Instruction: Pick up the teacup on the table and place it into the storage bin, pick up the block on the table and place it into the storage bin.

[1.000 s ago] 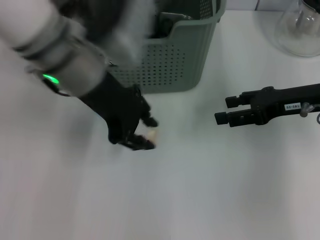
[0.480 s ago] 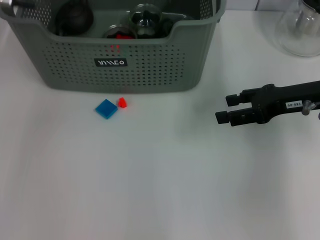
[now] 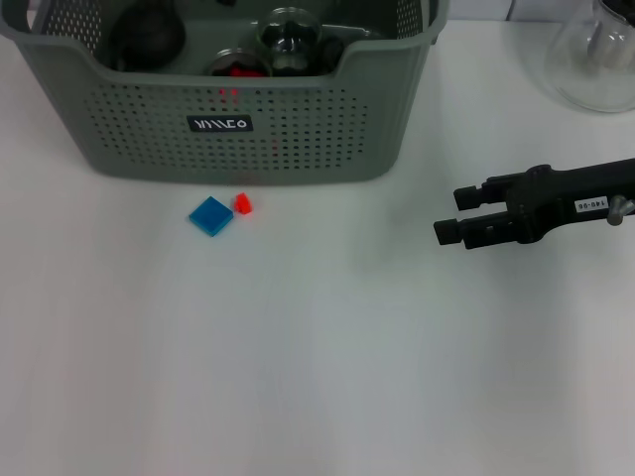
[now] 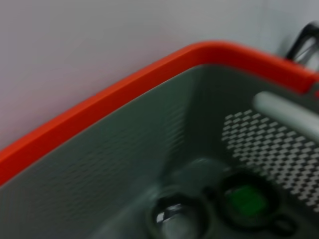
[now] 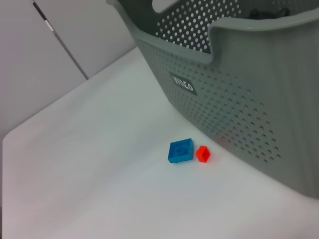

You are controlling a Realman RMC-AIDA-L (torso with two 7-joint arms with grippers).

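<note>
Left arm no longer over the white desk. The flat blue square block and small red block are now exposed. Black right tool has shifted slightly right.

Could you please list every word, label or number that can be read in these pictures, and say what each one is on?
White lettering on the black label on the storage bin: stylised; in the right wrist view it looks like "WILCO", but I cannot be sure.
Small white sticker on the right arm, behind the right end effector: dark characters, too small to read.
No other text shows.
</note>
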